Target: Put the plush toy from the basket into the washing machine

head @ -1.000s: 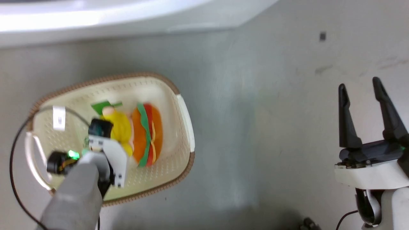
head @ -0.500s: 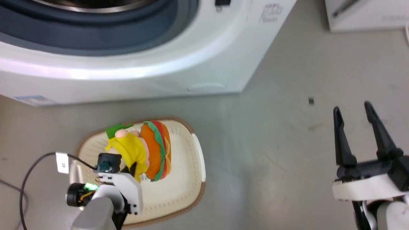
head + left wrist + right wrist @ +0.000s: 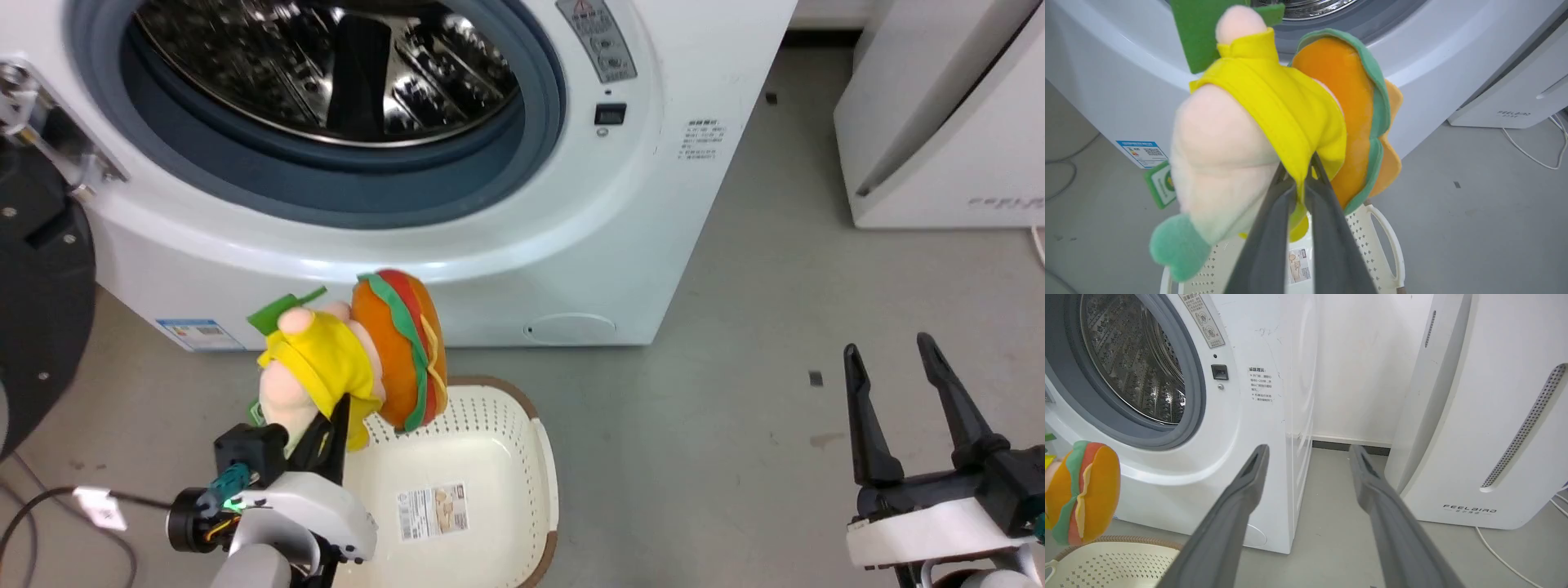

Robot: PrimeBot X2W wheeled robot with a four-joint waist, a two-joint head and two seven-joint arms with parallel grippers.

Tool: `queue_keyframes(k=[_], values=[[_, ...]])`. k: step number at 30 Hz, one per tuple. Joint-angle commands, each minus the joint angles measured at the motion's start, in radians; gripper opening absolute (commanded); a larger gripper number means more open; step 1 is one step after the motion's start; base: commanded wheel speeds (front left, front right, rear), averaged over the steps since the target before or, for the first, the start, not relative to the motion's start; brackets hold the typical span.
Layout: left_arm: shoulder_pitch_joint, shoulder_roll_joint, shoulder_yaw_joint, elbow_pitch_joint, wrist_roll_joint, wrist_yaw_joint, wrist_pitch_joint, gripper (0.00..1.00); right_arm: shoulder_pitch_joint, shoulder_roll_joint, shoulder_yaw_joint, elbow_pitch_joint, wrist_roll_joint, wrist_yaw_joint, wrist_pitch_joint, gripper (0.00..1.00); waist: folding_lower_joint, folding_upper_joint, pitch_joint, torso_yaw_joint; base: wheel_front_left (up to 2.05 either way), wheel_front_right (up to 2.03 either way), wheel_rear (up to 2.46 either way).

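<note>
The left gripper (image 3: pixel 1301 173) pinches the plush toy (image 3: pixel 384 351) (by its yellow cloth) above the basket (image 3: pixel 535 482) before the washing machine (image 3: pixel 669 204), while the right gripper (image 3: pixel 887 345) holds its 2 fingers apart.

Left hand (image 3: pixel 1299 171): two long dark grey fingers (image 3: pixel 1274 237), white shell (image 3: pixel 318 508), grey forearm (image 3: pixel 255 572). Black round camera pod (image 3: pixel 189 519) at wrist, green LED (image 3: pixel 237 505), black cable (image 3: pixel 135 499) with white tag (image 3: pixel 96 505). Right hand (image 3: pixel 888 347): same fingers, black base (image 3: pixel 939 494), white cuff (image 3: pixel 914 535), small teal light (image 3: pixel 1038 527).
</note>
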Motion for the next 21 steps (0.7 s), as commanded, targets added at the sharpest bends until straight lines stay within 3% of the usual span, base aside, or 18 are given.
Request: queue_keyframes(k=[1, 12, 16, 21], values=[[0.024, -0.005, 0.017, -0.056, 0.010, 0.007, -0.006, 0.00, 0.011, 0.001, 0.001, 0.003, 0.002, -0.001, -0.005, 1.00, 0.0002, 0.0000, -0.027, 0.005, 0.00, 0.00, 0.00], [0.052, 0.012, 0.098, -0.388, 0.080, 0.028, -0.003, 0.00, 0.023, 0.001, 0.006, -0.008, 0.016, -0.001, -0.005, 1.00, 0.0002, 0.0000, -0.009, -0.030, 0.00, 0.00, 0.00], [-0.042, 0.056, 0.119, -0.428, 0.085, 0.038, 0.052, 0.00, 0.012, 0.001, -0.001, -0.022, 0.020, -0.001, -0.005, 1.00, 0.0002, 0.0000, 0.050, -0.056, 0.00, 0.00, 0.00], [-0.208, 0.134, 0.131, -0.430, 0.085, 0.017, 0.158, 0.00, -0.027, 0.001, -0.006, -0.038, 0.028, -0.001, -0.005, 1.00, 0.0002, 0.0000, 0.162, -0.100, 0.00, 0.00, 0.00]])
